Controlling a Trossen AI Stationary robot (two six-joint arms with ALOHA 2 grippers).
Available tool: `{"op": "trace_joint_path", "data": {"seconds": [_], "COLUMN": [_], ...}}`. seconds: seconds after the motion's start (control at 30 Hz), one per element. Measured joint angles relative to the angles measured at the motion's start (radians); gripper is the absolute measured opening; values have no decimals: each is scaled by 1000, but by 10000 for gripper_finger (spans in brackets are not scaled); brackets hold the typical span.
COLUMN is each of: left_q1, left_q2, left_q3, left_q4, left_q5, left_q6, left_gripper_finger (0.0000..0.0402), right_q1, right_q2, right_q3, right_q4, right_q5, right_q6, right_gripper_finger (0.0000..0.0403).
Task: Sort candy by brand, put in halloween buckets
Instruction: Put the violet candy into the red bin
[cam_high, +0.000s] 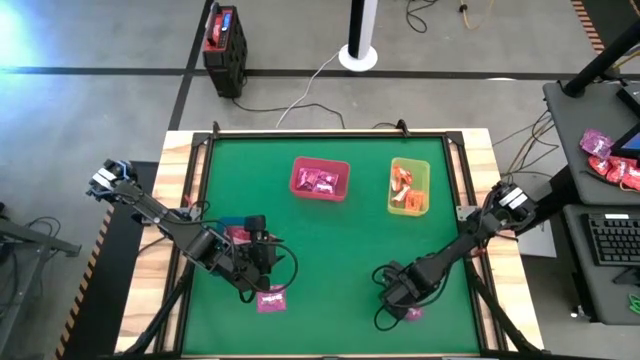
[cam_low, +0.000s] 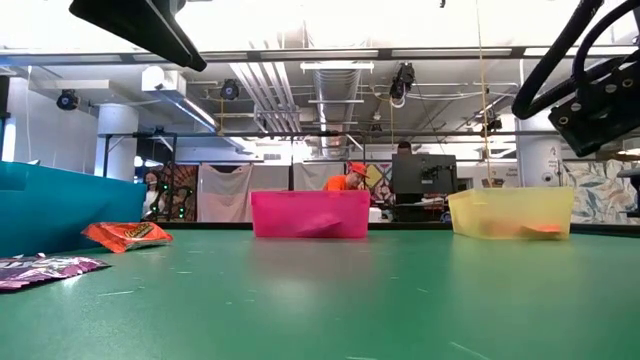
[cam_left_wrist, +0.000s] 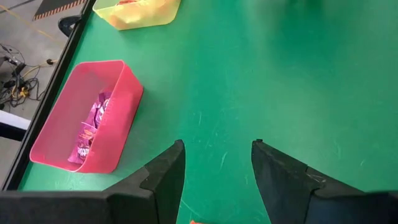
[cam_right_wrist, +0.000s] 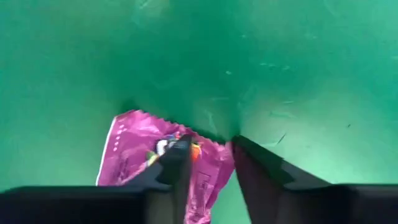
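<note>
My right gripper (cam_right_wrist: 208, 149) is open and low over the table's near right part. Its fingers stand on either side of one end of a magenta packet (cam_right_wrist: 143, 158) that lies flat, also seen from above (cam_high: 412, 313). My left gripper (cam_left_wrist: 217, 165) is open above the table's near left part, holding nothing. A second magenta packet (cam_high: 272, 298) lies flat near it, and an orange packet (cam_low: 125, 235) lies by the blue bin (cam_low: 50, 205). The pink bin (cam_high: 320, 178) holds magenta packets. The yellow-green bin (cam_high: 408, 186) holds orange and red ones. My right gripper comes at the magenta packet from above, with the packet's end (cam_right_wrist: 211, 155) between its two fingers. One fingertip (cam_right_wrist: 180, 146) shows over the wrapper. I cannot tell whether the fingers touch it. The packet lies flat on the table.
The blue bin (cam_high: 232, 226) is partly hidden under my left arm. The table has a raised dark frame (cam_high: 300, 133) at its far edge. Bare green surface (cam_high: 340, 250) lies between the two arms. A black-and-red box (cam_high: 224, 38) stands on the floor beyond the table.
</note>
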Motion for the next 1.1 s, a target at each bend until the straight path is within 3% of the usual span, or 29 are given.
{"op": "trace_joint_path", "data": {"seconds": [0.2, 0.33, 0.47, 0.73, 0.87, 1.03, 1.1], "left_q1": [0, 0, 0, 0, 0, 0, 0], "left_q2": [0, 0, 0, 0, 0, 0, 0], "left_q3": [0, 0, 0, 0, 0, 0, 0], "left_q4": [0, 0, 2, 11, 20, 21, 21], "left_q5": [0, 0, -21, -100, -108, -165, -196], "left_q6": [0, 0, 0, 0, 0, 0, 4], "left_gripper_finger": [168, 168, 168, 168, 168, 168, 168], "right_q1": [-1, -1, -16, -121, -182, -259, -304], "right_q2": [-2, -28, -92, -237, -272, -275, -272], "right_q3": [-3, -7, -10, -8, -7, -7, -6], "right_q4": [0, 1, 8, 122, 199, 308, 389], "right_q5": [12, 26, 155, 546, 792, 1194, 1263], "right_q6": [-18, -22, -16, -200, -380, -534, -598], "right_gripper_finger": [18, 12, 9, 8, 8, 8, 9]}}
